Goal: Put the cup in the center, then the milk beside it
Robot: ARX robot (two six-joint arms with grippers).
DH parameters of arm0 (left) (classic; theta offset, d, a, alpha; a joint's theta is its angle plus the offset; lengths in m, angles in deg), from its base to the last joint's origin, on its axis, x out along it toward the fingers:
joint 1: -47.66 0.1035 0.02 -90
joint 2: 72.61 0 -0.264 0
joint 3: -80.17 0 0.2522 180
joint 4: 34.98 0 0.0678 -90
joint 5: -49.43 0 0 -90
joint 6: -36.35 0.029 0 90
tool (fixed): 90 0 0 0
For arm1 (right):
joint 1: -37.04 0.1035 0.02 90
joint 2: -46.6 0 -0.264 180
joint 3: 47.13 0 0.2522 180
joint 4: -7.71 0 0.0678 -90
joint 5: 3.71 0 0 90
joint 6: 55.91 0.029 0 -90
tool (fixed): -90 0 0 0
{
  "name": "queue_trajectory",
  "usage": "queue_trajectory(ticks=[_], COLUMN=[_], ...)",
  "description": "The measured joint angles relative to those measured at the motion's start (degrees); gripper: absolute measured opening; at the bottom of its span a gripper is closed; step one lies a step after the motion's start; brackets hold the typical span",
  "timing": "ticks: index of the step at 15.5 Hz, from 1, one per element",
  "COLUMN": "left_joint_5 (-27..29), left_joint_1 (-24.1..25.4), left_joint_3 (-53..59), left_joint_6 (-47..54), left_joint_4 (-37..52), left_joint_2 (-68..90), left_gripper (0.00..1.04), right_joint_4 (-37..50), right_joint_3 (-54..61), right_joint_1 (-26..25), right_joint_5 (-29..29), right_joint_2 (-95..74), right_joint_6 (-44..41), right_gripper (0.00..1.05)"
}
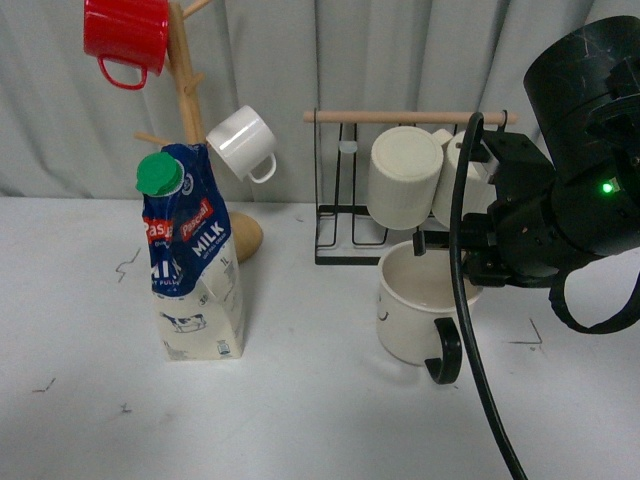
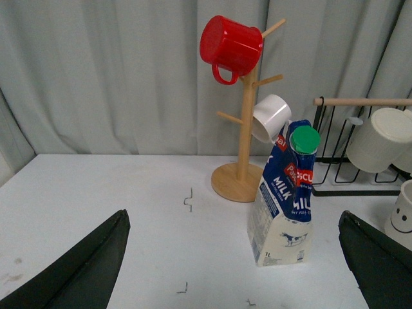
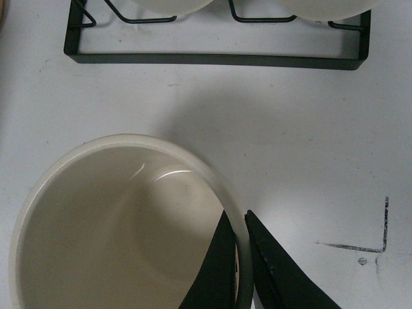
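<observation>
The cup [image 1: 415,305], a wide cream-white mug with a black handle [image 1: 445,352] facing front, is right of centre on the table, in front of the rack. My right gripper [image 1: 470,270] is shut on its rim; in the right wrist view [image 3: 239,248] one finger is inside the cup [image 3: 116,225] and one outside. The milk [image 1: 193,262], a blue-and-white carton with a green cap, stands upright at centre-left; it also shows in the left wrist view [image 2: 285,199]. My left gripper [image 2: 235,257] is open and empty, back from the carton.
A wooden mug tree [image 1: 190,90] holds a red mug [image 1: 125,38] and a small white mug [image 1: 242,143] behind the milk. A black wire rack [image 1: 345,240] with ribbed cream mugs [image 1: 405,175] stands behind the cup. Grey curtain at the back.
</observation>
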Motion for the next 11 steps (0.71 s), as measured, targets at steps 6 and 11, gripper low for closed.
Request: queue_trajectory(ticks=[6, 11], left_joint_5=[0.00, 0.00], left_joint_1=[0.00, 0.00], left_joint_3=[0.00, 0.00], left_joint_6=[-0.02, 0.00], left_joint_4=[0.02, 0.04], left_joint_2=[0.00, 0.00], left_gripper=[0.98, 0.98], right_joint_4=[3.08, 19.91], right_joint_3=[1.73, 8.35], right_joint_1=[-1.40, -4.13], right_joint_5=[0.90, -3.58], right_joint_2=[3.80, 24.09], right_joint_6=[3.06, 1.18], right_gripper=[0.81, 0.92])
